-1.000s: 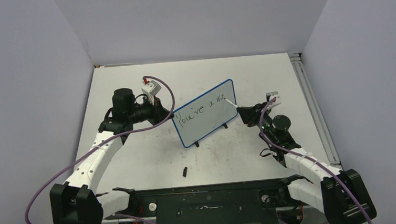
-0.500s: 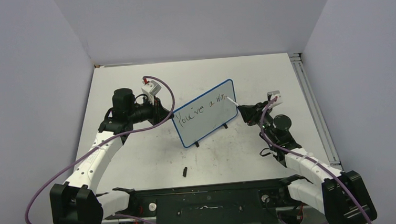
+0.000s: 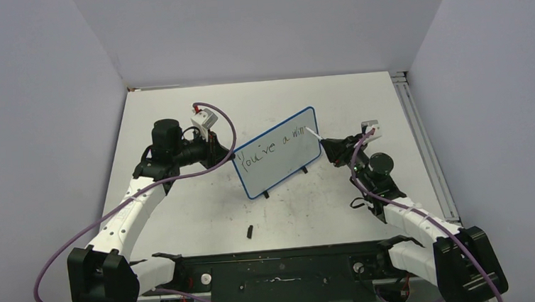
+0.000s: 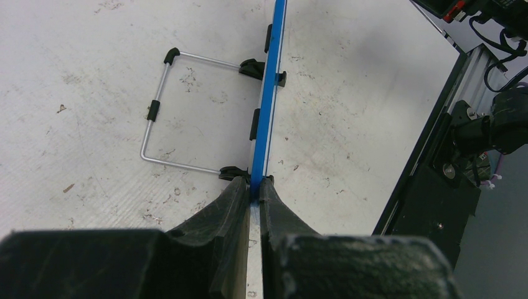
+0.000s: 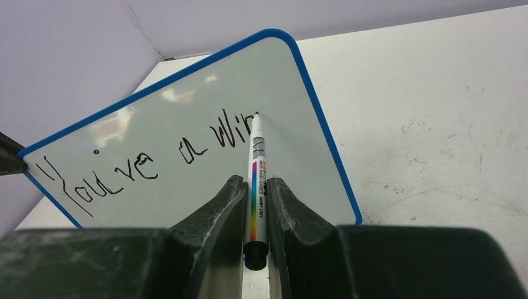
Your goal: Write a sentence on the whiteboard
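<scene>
The whiteboard (image 3: 280, 166) with its thin blue frame stands tilted on black feet in the middle of the table. The sentence (image 3: 273, 145) on it reads "You've a Win" in slanting black letters, which are clear in the right wrist view (image 5: 149, 163). My left gripper (image 3: 220, 146) is shut on the whiteboard's left edge, seen edge-on as a blue strip (image 4: 266, 106) between the fingers. My right gripper (image 3: 330, 149) is shut on a white marker (image 5: 256, 180) with a rainbow stripe, whose tip touches the board just right of the last letter.
A small black marker cap (image 3: 250, 231) lies on the table in front of the board. The board's wire stand (image 4: 163, 112) rests on the table behind it. A black rail (image 3: 280, 264) runs along the near edge between the arm bases.
The marker tip has moved slightly up and right along the board's upper right part, adding strokes to the last word. The left arm and the board have not moved.
</scene>
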`<state>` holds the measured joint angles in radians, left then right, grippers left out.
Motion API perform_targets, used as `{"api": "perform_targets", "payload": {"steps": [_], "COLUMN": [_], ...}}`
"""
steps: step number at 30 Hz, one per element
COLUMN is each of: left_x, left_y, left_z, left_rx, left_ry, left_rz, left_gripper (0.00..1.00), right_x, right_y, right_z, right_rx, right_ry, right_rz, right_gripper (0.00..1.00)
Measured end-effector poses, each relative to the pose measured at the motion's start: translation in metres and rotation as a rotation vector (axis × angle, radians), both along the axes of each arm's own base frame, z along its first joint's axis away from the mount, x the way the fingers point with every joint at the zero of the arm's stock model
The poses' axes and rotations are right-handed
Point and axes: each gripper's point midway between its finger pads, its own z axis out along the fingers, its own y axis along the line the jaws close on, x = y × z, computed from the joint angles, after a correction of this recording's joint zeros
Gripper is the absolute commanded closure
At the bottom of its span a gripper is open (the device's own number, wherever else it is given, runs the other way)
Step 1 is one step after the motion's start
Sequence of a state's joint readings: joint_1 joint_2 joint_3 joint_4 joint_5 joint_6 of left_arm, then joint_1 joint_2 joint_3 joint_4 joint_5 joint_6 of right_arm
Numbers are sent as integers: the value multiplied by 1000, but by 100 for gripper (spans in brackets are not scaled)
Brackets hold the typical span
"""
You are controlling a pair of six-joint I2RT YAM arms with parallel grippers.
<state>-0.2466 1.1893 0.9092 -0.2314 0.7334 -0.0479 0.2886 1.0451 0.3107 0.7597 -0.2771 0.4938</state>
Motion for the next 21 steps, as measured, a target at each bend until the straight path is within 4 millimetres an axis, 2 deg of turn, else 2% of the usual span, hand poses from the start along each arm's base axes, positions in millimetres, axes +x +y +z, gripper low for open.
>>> {"api": "perform_targets", "payload": {"steps": [16,21], "left_x": [0,0], "left_y": [0,0], "left_z": [0,0], "left_rx": [0,0], "left_ry": [0,0], "left_rz": [0,0], "left_gripper": [100,100], "right_x": [2,0], "right_y": [1,0], "right_z": [-6,-14], "right_rx": [-3,-8], "right_ry": [15,32], "right_rz": [0,0], "right_gripper": [95,95]}}
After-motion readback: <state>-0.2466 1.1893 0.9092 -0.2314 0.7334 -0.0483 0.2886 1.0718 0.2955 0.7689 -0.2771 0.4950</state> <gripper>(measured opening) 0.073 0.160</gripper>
